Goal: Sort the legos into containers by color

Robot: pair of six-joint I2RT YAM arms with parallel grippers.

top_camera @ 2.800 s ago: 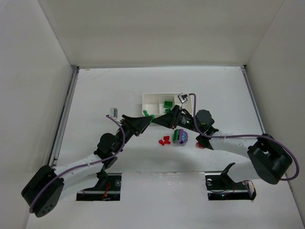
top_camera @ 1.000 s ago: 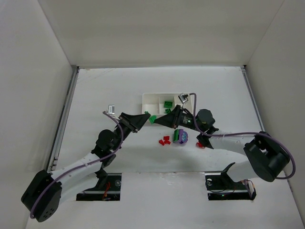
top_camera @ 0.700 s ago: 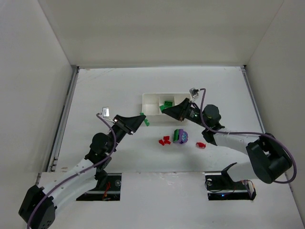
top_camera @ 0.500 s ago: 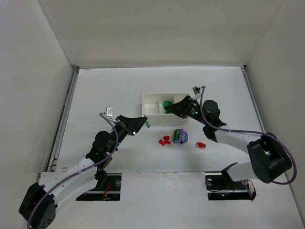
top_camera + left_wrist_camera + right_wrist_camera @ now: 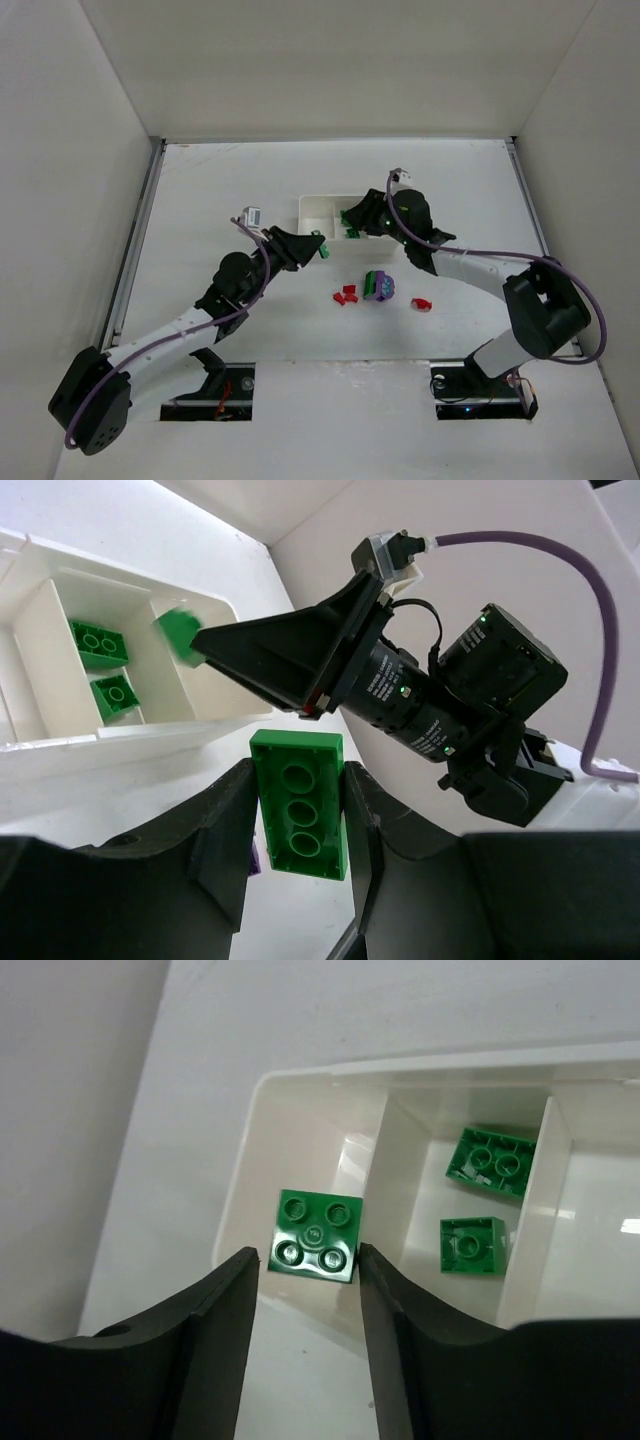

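Observation:
My left gripper is shut on a long green lego, held just in front of the white tray, left of its middle. My right gripper is opening and letting go of a square green lego above the tray, over an end compartment beside a divider. Two green legos lie in the middle compartment. Red legos and a purple cluster lie on the table in front of the tray.
White walls enclose the table on three sides. The two grippers are close together at the tray; the right gripper shows in the left wrist view, just above the tray. The arm bases are at the near edge.
The right gripper has moved back, a little right and lower above the tray, carrying its green lego. The left gripper stayed at the tray's front, turned a little and closed on its lego.

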